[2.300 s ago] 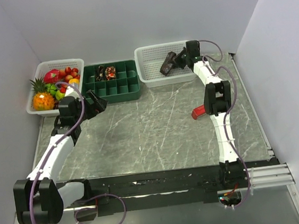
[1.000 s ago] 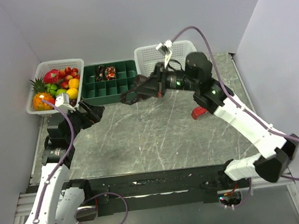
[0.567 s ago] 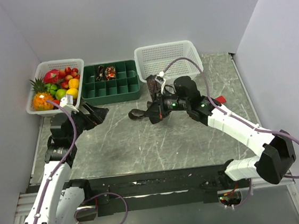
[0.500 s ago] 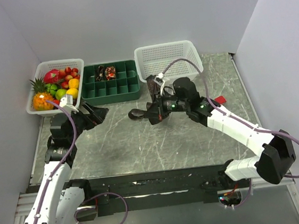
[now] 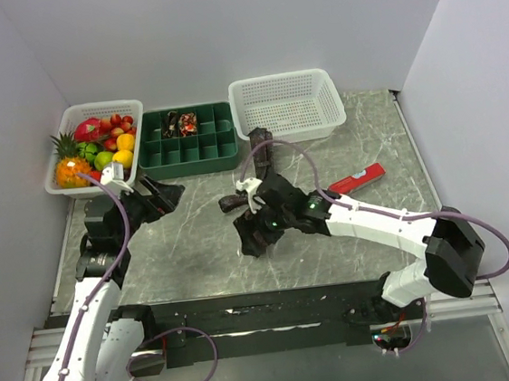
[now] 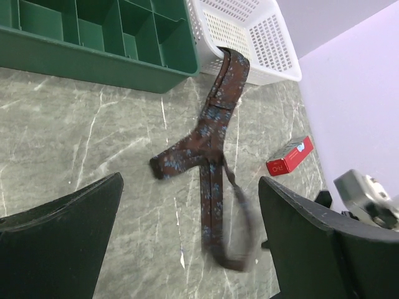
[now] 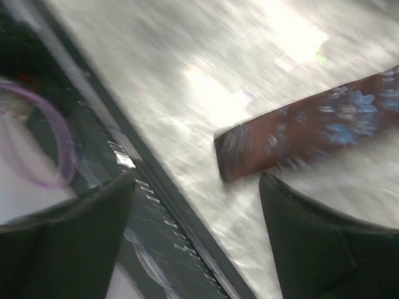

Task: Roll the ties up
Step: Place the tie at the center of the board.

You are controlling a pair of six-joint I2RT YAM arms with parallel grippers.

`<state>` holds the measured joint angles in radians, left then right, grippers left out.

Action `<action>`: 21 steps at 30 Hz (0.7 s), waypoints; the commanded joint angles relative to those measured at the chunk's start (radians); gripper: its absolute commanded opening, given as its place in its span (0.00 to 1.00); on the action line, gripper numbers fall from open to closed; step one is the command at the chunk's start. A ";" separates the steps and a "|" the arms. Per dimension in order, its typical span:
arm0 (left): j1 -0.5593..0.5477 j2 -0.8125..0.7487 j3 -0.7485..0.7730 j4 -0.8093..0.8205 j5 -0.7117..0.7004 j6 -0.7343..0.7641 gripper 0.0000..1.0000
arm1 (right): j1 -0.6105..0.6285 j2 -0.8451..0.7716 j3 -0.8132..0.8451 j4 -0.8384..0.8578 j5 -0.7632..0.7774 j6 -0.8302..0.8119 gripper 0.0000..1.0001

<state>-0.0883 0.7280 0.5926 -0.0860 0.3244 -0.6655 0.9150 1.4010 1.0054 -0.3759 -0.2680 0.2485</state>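
Observation:
A dark brown tie (image 5: 260, 146) with bluish flecks lies on the table, one end at the white basket's front edge, the strip bent and running toward the near side. In the left wrist view the tie (image 6: 212, 134) stretches from the basket to a blurred loop low in the frame. My right gripper (image 5: 252, 236) hovers low over the tie's near part, jaws wide open; its view shows one tie end (image 7: 293, 140) on the marble just beyond the open right gripper (image 7: 196, 180). My left gripper (image 5: 168, 192) stands open and empty, left of the tie. The left gripper (image 6: 190, 187) faces the tie.
A green divided tray (image 5: 219, 153) at the back holds small rolled items in two cells, one dark and one red-patterned. Right of it is the white basket (image 5: 287, 105), and a fruit basket (image 5: 76, 186) sits at back left. A red box (image 5: 356, 180) lies right of the tie. The table's near rail (image 7: 162, 205) is close.
The right gripper carried the tie out of the basket onto the table, moved toward the near edge, and opened, letting the tie go. The left arm barely moved.

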 commanded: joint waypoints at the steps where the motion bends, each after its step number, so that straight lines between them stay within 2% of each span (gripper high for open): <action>1: -0.001 -0.004 -0.005 0.035 0.005 0.009 0.96 | -0.007 -0.098 -0.004 -0.098 0.260 -0.054 0.99; 4: -0.002 0.008 -0.010 0.048 0.013 0.006 0.96 | -0.019 -0.123 0.034 -0.104 0.318 -0.069 0.99; 7: -0.002 0.011 -0.014 0.054 0.016 0.006 0.96 | -0.060 -0.068 0.093 -0.103 0.305 -0.061 0.99; 12: -0.002 0.005 -0.014 0.048 0.013 0.012 0.96 | -0.172 0.108 0.212 -0.172 0.176 0.037 0.99; 14: -0.002 0.004 -0.019 0.054 0.016 0.007 0.96 | -0.220 0.177 0.228 -0.178 0.118 0.067 0.95; 16: -0.002 0.004 -0.022 0.057 0.019 0.009 0.96 | -0.241 0.225 0.236 -0.184 0.060 0.080 0.95; 18: -0.002 0.005 -0.025 0.058 0.021 0.009 0.96 | -0.248 0.265 0.242 -0.207 0.029 0.095 0.89; 21: -0.002 0.008 -0.030 0.066 0.027 0.006 0.96 | -0.254 0.314 0.251 -0.245 0.038 0.118 0.87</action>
<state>-0.0883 0.7414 0.5705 -0.0669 0.3283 -0.6659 0.6598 1.6867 1.2194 -0.5499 -0.1761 0.3176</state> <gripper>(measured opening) 0.965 0.878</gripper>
